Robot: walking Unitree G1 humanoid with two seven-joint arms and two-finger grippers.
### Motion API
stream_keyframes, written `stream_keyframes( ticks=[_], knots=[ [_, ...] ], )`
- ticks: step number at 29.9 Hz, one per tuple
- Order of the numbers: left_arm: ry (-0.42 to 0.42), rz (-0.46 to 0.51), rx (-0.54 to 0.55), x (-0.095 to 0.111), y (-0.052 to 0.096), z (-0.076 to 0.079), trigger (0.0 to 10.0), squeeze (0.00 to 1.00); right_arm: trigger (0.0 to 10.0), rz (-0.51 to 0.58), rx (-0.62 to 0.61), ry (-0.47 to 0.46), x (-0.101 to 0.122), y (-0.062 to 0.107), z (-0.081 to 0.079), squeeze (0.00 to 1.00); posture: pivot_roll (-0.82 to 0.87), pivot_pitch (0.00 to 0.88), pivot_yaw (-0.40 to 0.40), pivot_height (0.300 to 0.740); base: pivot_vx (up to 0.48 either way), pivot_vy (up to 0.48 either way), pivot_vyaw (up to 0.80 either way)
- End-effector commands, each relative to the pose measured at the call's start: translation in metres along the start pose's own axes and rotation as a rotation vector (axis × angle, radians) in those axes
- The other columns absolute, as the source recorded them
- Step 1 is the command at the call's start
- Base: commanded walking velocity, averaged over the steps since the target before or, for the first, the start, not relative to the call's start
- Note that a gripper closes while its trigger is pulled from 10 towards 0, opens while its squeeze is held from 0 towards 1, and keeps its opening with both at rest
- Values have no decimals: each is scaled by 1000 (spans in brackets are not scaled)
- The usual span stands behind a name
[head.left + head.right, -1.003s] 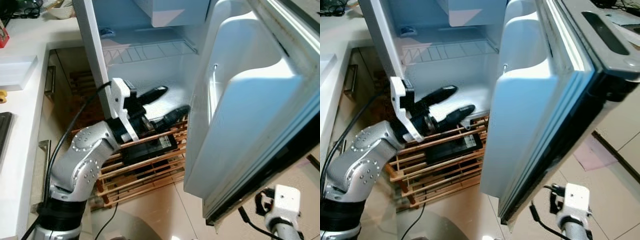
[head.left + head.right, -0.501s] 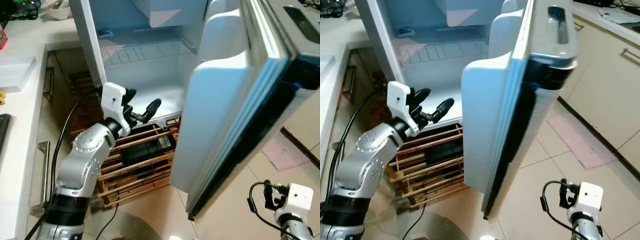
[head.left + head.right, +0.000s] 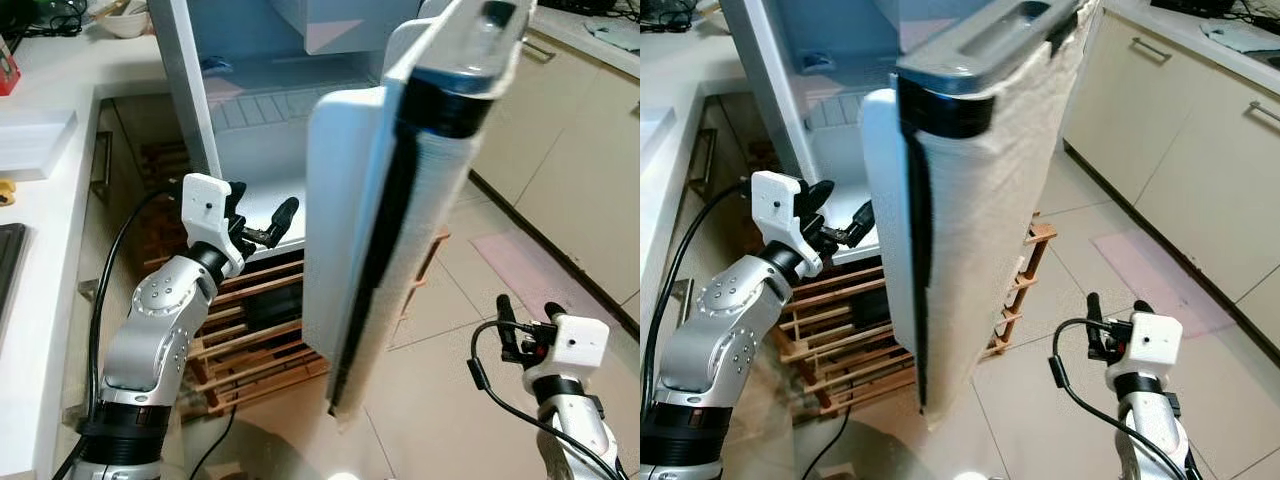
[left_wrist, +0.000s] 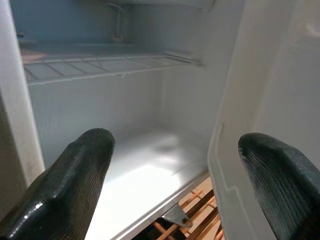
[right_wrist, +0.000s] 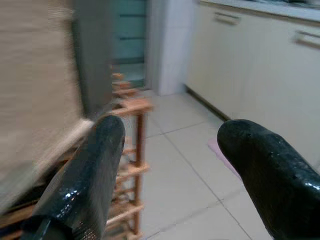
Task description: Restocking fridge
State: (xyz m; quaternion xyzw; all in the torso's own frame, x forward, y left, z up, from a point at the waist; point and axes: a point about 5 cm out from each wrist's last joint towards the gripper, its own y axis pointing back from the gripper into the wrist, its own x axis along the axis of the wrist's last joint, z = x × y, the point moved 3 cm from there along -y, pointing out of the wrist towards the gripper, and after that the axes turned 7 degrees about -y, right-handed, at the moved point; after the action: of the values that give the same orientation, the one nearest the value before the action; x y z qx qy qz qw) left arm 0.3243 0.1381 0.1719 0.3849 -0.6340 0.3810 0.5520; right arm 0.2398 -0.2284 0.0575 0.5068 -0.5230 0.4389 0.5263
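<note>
While the fridge door [image 3: 400,190] stands edge-on through the centre of the frame, partly swung across the opening, the fridge [image 3: 270,90] interior shows behind it at upper centre: pale walls, a wire shelf [image 4: 100,62], a bare white floor panel [image 4: 145,175]

Left pincer [image 3: 262,215] at centre left, raised at the mouth of the fridge just beside the door's inner edge, fingers spread apart, nothing between them. Wrist view looks straight into the lower compartment between the two black fingers [image 4: 70,185]

Right pincer [image 3: 527,322] at lower right, low over the tiled floor [image 3: 470,290], well apart from the door. Fingers apart, empty; its wrist view is blurred, with a wooden rack [image 5: 132,150] and cream cabinets [image 5: 250,65] beyond

Wooden slatted rack [image 3: 255,320] under the fridge at centre, lower left of the door. White surface [image 3: 45,190] runs down the left edge of the frame, a flat white block [image 3: 35,140] on it at upper left. A black cable [image 3: 110,300] trails along the left arm
</note>
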Motion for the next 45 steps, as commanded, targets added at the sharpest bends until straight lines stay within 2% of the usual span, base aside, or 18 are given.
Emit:
stream_keyframes(
  ticks=[1, 3, 8, 10, 11, 13, 15, 16, 17, 19, 21, 22, 27, 31, 36, 38, 45],
  knots=[
    [-22, 34, -20, 7, 2, 3, 10000, 0, 10000, 14, 63, 16, 13, 0, -16, 0, -4, 0, -45, 740, 0, 0, 0],
    [-41, 36, -25, 8, 2, 3, 10000, 0, 10000, 23, 92, 19, 19, 2, -23, 0, -2, 0, -46, 740, 0, 0, 0],
    [-55, 19, -19, 3, 2, 4, 10000, 0, 10000, 133, 202, -19, 53, -2, -50, 0, -2, 0, -44, 740, 0, 0, 0],
    [-53, 9, -18, 1, 2, 3, 10000, 0, 10000, 115, 216, 11, 57, -5, -53, 0, -1, 0, -42, 740, 0, 0, 0],
    [-70, -5, -20, -1, 1, 2, 10000, 0, 10000, 112, 199, 93, 64, -11, -54, 0, 0, 0, -39, 740, 0, 0, 0],
    [-88, -19, -17, -3, 0, 0, 10000, 0, 10000, 133, 200, 24, 80, -19, -61, 0, -4, 0, -33, 740, 0, 0, 0],
    [-89, -29, -11, -6, -1, -1, 10000, 0, 10000, 125, 218, 12, 91, -28, -68, 0, -11, 0, -25, 740, 0, 0, 0],
    [-89, -29, -11, -6, -1, -1, 10000, 0, 10000, 125, 218, 12, 91, -28, -68, 0, -11, 0, -25, 740, 0, 0, 0],
    [-82, -32, -6, -7, -2, -1, 10000, 0, 10000, 58, 190, 73, 85, -39, -65, 0, -10, 0, -25, 740, 0, 0, 0],
    [-78, -34, -3, -8, -3, -2, 10000, 0, 10000, 50, 163, 79, 83, -43, -62, 0, -9, 0, -24, 740, 0, 0, 0],
    [-74, -31, 1, -8, -3, -2, 10000, 0, 10000, 42, 116, 59, 82, -49, -56, 0, -6, 0, -24, 740, 0, 0, 0],
    [-78, -31, 2, -8, -2, -3, 10000, 0, 10000, 80, 140, 32, 91, -52, -60, 0, 1, 0, -29, 740, 0, 0, 0],
    [-68, -3, -1, -3, 2, -5, 10000, 0, 10000, 124, 201, -17, 103, -50, -67, 0, 8, 0, -36, 740, 0, 0, 0],
    [-73, 20, -31, 0, 6, -3, 10000, 0, 10000, 120, 228, -24, 98, -48, -66, 0, 10, 0, -42, 740, 0, 0, 0],
    [-50, 5, 11, -2, 8, -10, 10000, 0, 10000, 120, 251, -20, 95, -45, -67, 0, 18, 0, -35, 740, 0, 0, 0],
    [-75, 14, 16, 1, 7, -11, 10000, 0, 10000, 126, 255, -40, 95, -43, -68, 0, 19, 0, -37, 740, 0, 0, 0],
    [-69, 11, 30, 1, 13, -14, 10000, 0, 10000, 142, 276, -53, 94, -39, -73, 0, 27, 0, -38, 740, 0, 0, 0]
  ],
)
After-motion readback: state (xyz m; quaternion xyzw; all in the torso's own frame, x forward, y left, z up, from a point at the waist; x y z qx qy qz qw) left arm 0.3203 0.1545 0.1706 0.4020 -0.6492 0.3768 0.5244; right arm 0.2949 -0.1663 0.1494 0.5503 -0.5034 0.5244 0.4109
